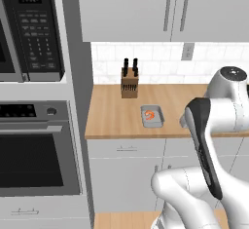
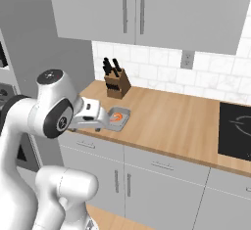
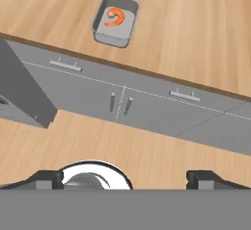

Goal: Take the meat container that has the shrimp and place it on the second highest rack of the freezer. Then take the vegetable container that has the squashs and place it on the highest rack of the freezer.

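Note:
The meat container (image 1: 152,116) is a small light-grey tray on the wooden counter (image 1: 112,121), near its front edge. One curled orange-red shrimp (image 1: 150,115) lies inside it. In the right base view the meat container (image 2: 119,118) sits just beyond my white hand. My gripper (image 3: 130,180) is open, its two dark fingertips (image 3: 49,179) far apart with nothing between them. It hangs out in front of the counter edge, above the floor, with the meat container (image 3: 115,20) and shrimp (image 3: 114,16) well ahead of it. The vegetable container and the freezer are out of view.
A knife block (image 1: 130,83) stands at the back of the counter behind the tray. A built-in oven (image 1: 34,150) and microwave (image 1: 29,28) fill the column to the left. A black cooktop (image 2: 235,131) lies at the right. Grey cabinet doors (image 3: 117,102) run under the counter.

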